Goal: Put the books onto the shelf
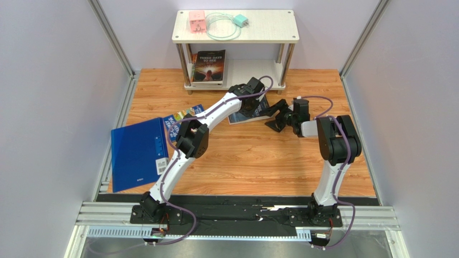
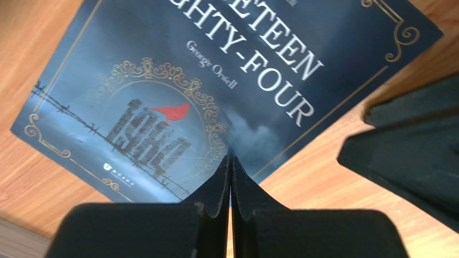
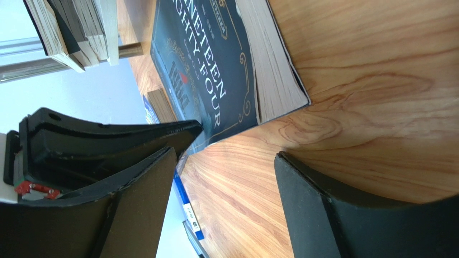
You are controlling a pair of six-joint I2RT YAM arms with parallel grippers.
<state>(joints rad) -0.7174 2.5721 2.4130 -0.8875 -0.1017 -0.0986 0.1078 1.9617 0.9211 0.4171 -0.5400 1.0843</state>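
Observation:
A dark blue-grey book titled "Nineteen Eighty-Four" [image 1: 263,110] [image 2: 161,75] [image 3: 207,70] lies flat on the wooden table in front of the shelf [image 1: 269,29]. My left gripper [image 1: 252,106] [image 2: 230,159] is shut, with nothing between its fingers, and its tips are down at the book's near edge. My right gripper [image 1: 273,117] [image 3: 225,157] stands open just right of the book, close to the tabletop, holding nothing. A black book, "Three Days to See" [image 1: 209,66], is on the shelf's lower board. A bright-covered book lies on the table, partly under the left arm.
A large blue folder [image 1: 137,153] lies at the table's left edge. On the shelf's top board are a pink box [image 1: 196,21], a coiled cable [image 1: 221,28] and a teal charger [image 1: 240,21]. Grey walls close in both sides.

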